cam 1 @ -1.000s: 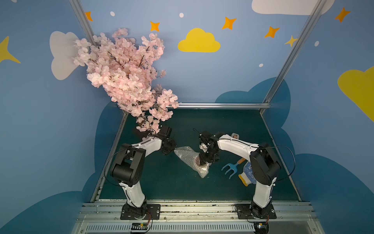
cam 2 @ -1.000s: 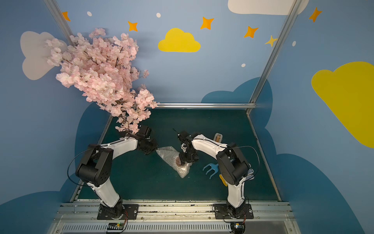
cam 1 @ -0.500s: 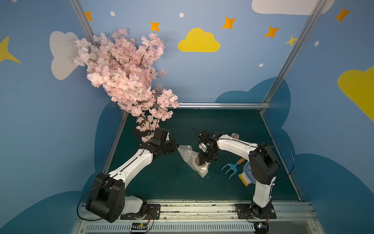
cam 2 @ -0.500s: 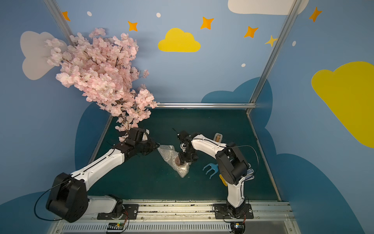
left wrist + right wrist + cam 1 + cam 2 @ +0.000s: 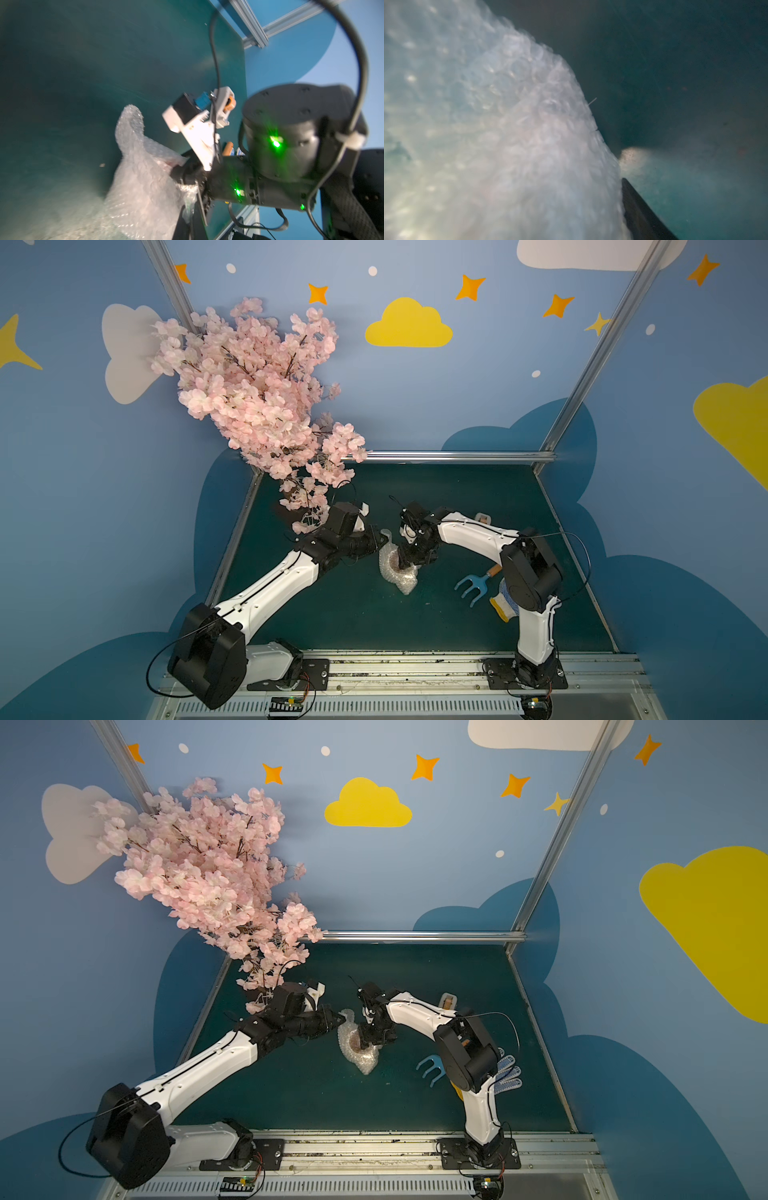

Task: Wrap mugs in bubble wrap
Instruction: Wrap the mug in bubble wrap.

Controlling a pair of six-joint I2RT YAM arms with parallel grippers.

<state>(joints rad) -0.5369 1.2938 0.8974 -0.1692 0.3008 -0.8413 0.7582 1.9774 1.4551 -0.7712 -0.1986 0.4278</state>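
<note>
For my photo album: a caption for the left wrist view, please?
The right gripper digs into a crumpled bubble wrap bundle on the green table.

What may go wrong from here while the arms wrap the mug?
1. A flap of the bubble wrap stands loose beside the shut left gripper; it may spring open and uncover the mug.
2. The right gripper bears down on the wrapped mug; its grip is hidden, so the mug might tip or slide.
3. The blue fork lies near, where a rolling mug could strike it.
</note>
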